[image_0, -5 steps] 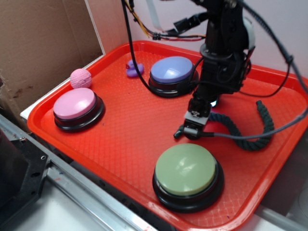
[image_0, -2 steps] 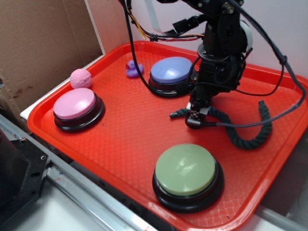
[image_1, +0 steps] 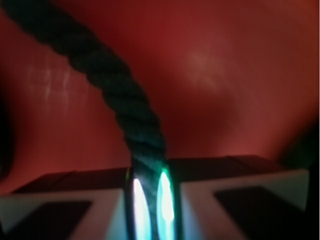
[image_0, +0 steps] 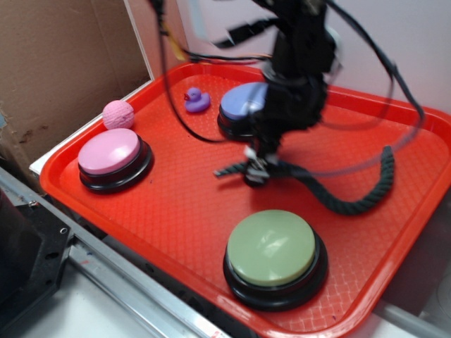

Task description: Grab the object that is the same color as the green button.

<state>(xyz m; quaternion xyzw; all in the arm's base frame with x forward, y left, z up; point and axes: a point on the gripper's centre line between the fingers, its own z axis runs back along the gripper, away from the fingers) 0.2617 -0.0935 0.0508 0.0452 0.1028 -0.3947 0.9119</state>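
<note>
The dark green twisted rope (image_0: 338, 201) curves across the right half of the red tray (image_0: 176, 204), its far end rising near the right rim. My gripper (image_0: 255, 171) is shut on the rope's left end, which pokes out to the left of the fingers. In the wrist view the rope (image_1: 125, 107) runs from the top left down between my closed gripper (image_1: 150, 200), pinched tight. The green button (image_0: 271, 250), pale green dome on a black base, stands at the tray's front, below the gripper and apart from it.
A pink-topped button (image_0: 109, 153) stands at the tray's left, a blue-purple one (image_0: 243, 102) at the back behind my arm. A small purple duck (image_0: 196, 101) sits at the back, a pink ball (image_0: 118, 114) just inside the left rim. Cardboard box (image_0: 56, 63) at left.
The gripper has moved left and a little up across the tray, dragging the rope's left end with it. The rope has straightened and shifted left. The arm is motion-blurred.
</note>
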